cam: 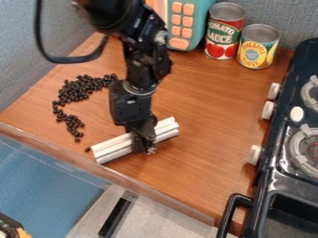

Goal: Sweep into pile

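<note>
Brown wooden desk is carrying small black beans, curving near the grey wall; the black hand is gripping a white ribbed bar. Gathering's seemingly underway, next push needing the bar behind the beans.

Black arm, rounded glossy casing, looped cable

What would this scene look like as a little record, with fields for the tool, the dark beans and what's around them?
tool: pale ridged bar, gripped near its middle by the gripper
beans: dark beans in a curved, trailing band; one stray bean near the bar's end
surface: wooden counter
behind: two cans
right: stove
</note>
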`<action>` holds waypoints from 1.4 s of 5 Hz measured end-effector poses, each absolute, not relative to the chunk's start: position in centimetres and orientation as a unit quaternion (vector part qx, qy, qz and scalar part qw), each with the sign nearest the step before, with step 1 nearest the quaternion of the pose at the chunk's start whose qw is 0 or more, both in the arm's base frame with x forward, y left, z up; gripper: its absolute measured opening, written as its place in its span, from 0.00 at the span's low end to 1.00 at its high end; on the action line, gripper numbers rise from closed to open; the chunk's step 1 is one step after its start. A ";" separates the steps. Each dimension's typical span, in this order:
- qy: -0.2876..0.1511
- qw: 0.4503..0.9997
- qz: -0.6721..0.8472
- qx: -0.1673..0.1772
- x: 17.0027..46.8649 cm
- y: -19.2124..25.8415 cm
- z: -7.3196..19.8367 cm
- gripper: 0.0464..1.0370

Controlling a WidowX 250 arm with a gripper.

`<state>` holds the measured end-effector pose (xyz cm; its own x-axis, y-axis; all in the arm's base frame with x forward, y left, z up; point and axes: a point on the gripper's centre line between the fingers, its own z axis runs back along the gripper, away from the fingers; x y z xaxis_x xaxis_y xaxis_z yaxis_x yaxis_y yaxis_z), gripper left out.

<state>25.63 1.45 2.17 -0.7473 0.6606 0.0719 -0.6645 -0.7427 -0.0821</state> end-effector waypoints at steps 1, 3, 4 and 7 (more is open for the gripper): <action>-0.046 0.362 0.931 0.013 25.3 2.1 2.3 0.35; -0.040 0.363 0.931 0.018 25.1 3.0 1.4 0.35; -0.040 0.359 0.932 0.030 25.8 3.3 0.6 0.35; -0.049 0.354 0.934 0.028 26.6 5.9 0.7 0.35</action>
<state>26.63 5.92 0.66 -0.7478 0.6583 0.0862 -0.6637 -0.7445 -0.0721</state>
